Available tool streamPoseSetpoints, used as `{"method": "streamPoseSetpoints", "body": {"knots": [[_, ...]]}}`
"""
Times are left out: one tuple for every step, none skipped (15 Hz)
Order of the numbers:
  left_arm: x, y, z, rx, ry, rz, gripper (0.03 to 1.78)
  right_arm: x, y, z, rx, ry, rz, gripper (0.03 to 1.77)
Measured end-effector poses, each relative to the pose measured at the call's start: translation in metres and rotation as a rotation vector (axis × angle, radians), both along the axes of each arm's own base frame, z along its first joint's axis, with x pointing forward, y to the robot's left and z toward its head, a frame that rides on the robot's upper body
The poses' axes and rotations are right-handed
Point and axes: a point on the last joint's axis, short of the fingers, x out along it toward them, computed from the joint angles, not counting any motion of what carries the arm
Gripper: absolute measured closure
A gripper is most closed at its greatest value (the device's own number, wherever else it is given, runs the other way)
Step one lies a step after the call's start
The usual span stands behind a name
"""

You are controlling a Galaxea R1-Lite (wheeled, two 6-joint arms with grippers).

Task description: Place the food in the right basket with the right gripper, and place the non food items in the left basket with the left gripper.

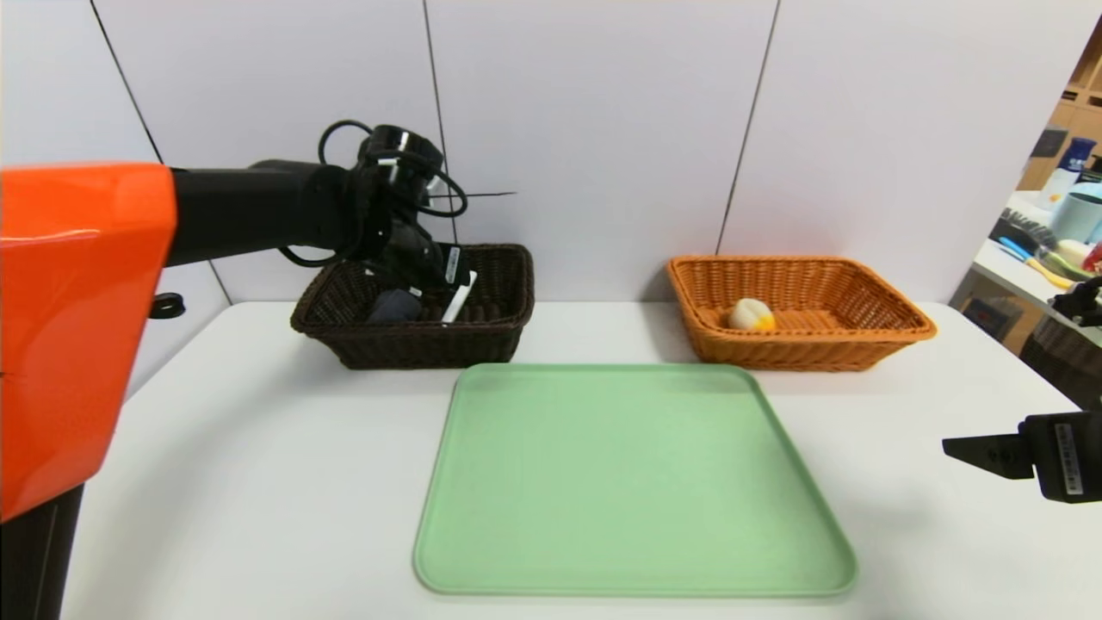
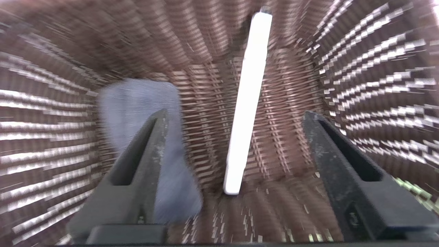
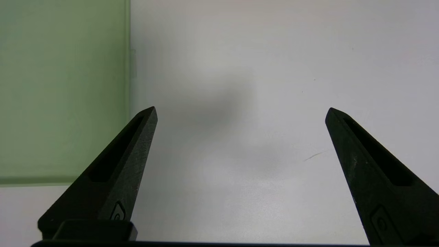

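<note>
My left gripper (image 1: 417,274) hangs inside the dark brown left basket (image 1: 430,349), open, its jaws wide apart around nothing. Below it in the basket lie a grey-blue item (image 1: 394,306) and a white stick (image 1: 459,299). In the left wrist view the white stick (image 2: 247,103) lies loose on the basket's weave (image 2: 377,68) between the spread fingers of the left gripper (image 2: 235,113), touching neither. The grey-blue item (image 2: 137,103) sits behind one finger. The orange right basket (image 1: 801,349) holds a pale yellow piece of food (image 1: 751,315). My right gripper (image 1: 956,448) hovers open over bare table at the right edge.
A bare green tray (image 1: 633,482) lies on the white table in front of both baskets; its edge (image 3: 61,85) shows beside the right gripper (image 3: 241,108). A wall stands close behind the baskets. A cluttered shelf (image 1: 1059,241) lies beyond the table's right side.
</note>
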Motion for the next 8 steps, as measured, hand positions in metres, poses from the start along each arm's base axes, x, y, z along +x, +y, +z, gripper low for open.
{"method": "streamPoseSetpoints", "body": {"knots": [[-0.008,0.003,0.014,0.012,-0.022,-0.008,0.38,0.000,0.000,0.002,0.001,-0.009,-0.001,0.10],[-0.018,0.007,0.029,0.027,-0.049,-0.020,0.34,0.001,0.000,0.004,0.001,-0.019,0.000,0.10],[-0.029,0.012,0.045,0.039,-0.081,-0.029,0.31,0.002,0.000,0.007,0.001,-0.030,0.000,0.10],[-0.039,0.019,0.060,0.054,-0.112,-0.036,0.29,0.002,0.000,0.010,0.000,-0.042,0.003,0.10],[-0.049,0.026,0.075,0.068,-0.145,-0.038,0.27,0.002,0.000,0.014,0.002,-0.058,0.003,0.10],[-0.059,0.033,0.088,0.076,-0.176,-0.040,0.25,0.001,0.000,0.017,-0.001,-0.075,0.006,0.10],[-0.070,0.038,0.099,0.078,-0.204,-0.039,0.23,0.000,0.000,0.021,-0.004,-0.095,0.013,0.10],[-0.081,0.042,0.109,0.079,-0.227,-0.039,0.22,-0.001,0.000,0.024,-0.011,-0.122,0.020,0.10]]}}
